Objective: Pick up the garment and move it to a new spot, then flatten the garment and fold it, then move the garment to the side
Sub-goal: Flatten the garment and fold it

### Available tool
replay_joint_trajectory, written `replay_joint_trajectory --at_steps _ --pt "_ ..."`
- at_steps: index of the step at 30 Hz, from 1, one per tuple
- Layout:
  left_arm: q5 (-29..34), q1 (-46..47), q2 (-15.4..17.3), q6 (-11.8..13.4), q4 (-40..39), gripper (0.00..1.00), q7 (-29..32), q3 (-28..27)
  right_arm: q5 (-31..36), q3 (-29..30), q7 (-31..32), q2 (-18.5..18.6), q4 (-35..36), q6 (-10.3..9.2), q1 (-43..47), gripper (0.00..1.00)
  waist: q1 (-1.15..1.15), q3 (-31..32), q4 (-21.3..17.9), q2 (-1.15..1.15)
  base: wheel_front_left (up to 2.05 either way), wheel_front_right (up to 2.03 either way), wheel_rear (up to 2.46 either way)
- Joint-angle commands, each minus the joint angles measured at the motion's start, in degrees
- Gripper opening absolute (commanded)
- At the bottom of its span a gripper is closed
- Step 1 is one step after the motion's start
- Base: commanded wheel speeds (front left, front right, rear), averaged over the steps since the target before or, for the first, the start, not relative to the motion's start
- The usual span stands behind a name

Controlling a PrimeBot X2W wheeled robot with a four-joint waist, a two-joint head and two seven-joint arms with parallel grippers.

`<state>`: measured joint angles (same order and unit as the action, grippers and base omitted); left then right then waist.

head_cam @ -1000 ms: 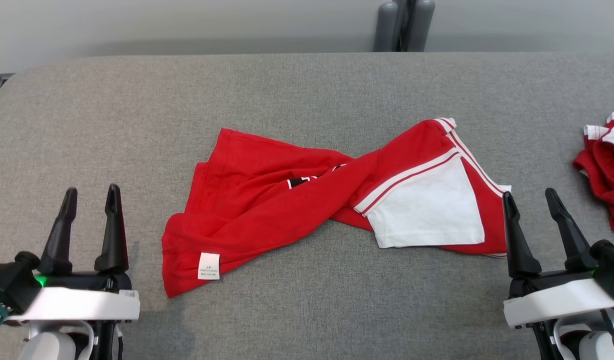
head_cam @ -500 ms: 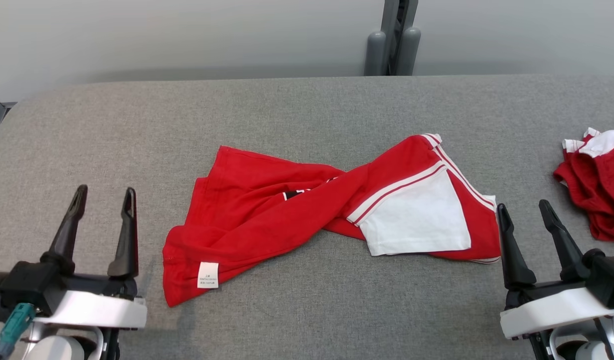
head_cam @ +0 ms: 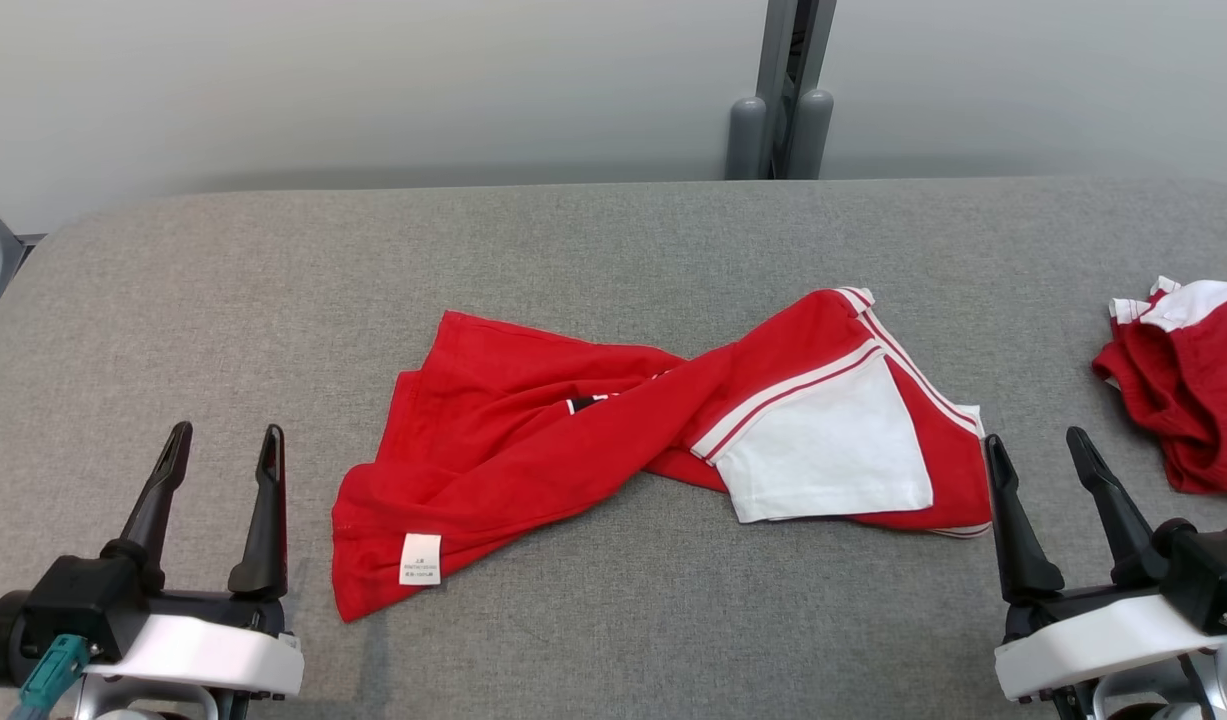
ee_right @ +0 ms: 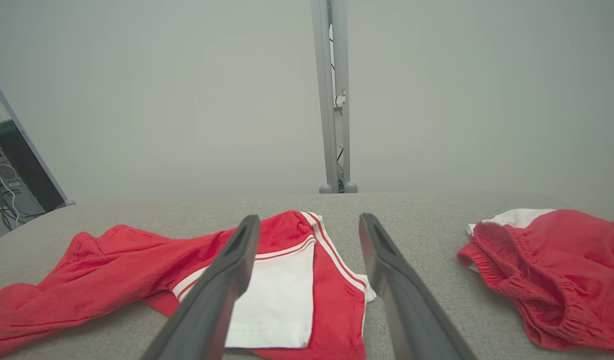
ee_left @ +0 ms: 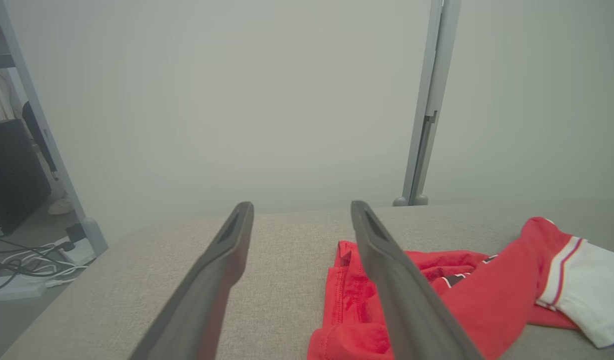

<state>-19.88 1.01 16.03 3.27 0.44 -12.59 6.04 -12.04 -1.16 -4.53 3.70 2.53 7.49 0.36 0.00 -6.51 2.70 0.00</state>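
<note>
Garment [head_cam: 573, 450]: red with a white panel, twisted at the centre of the grey table [head_cam: 613, 250]; its black print is mostly hidden in a fold.
Left gripper [head_cam: 227, 432], lower left: fingers spread wide, holding nothing.
Right gripper [head_cam: 1033, 438], lower right: likewise wide and empty, just beside the garment.
Second red garment [head_cam: 1188, 390]: cut off by the right edge.

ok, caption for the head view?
Twisted red-and-white garment on grey fabric table, flanked by open left tool and right tool.

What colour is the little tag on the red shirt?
The tag is white with tiny dark print, sewn near the red shirt's lower corner. The head view shows it best.
</note>
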Motion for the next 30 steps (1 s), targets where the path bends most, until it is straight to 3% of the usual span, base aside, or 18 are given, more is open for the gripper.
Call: replay_joint_trajectory --at_steps 1,9,21,30 --pt "-0.3 -0.5 0.5 0.4 -0.2 1.00 0.2 0.0 -0.1 0.0 0.2 0.3 -0.1 0.01 0.4 1.00 0.00 0.2 0.0 0.00 0.00 0.00 0.00" --pt "-0.7 -1.2 0.7 0.5 -1.2 1.00 1.5 0.6 -0.4 0.0 0.3 0.2 0.2 0.02 0.6 1.00 0.00 0.4 0.2 0.00 0.00 0.00 0.00" --pt "-7.1 0.9 2.3 -6.5 6.4 1.00 14.1 5.1 -0.3 -2.0 0.5 0.3 0.5 0.01 -1.1 1.00 0.00 -2.5 -1.0 0.00 0.00 0.00 0.00" --pt "-11.2 5.5 3.8 -9.9 16.9 1.00 15.2 6.5 -0.5 -2.9 -0.1 0.6 -0.2 0.02 -2.9 1.00 0.00 -6.5 -2.5 0.00 0.00 0.00 0.00"
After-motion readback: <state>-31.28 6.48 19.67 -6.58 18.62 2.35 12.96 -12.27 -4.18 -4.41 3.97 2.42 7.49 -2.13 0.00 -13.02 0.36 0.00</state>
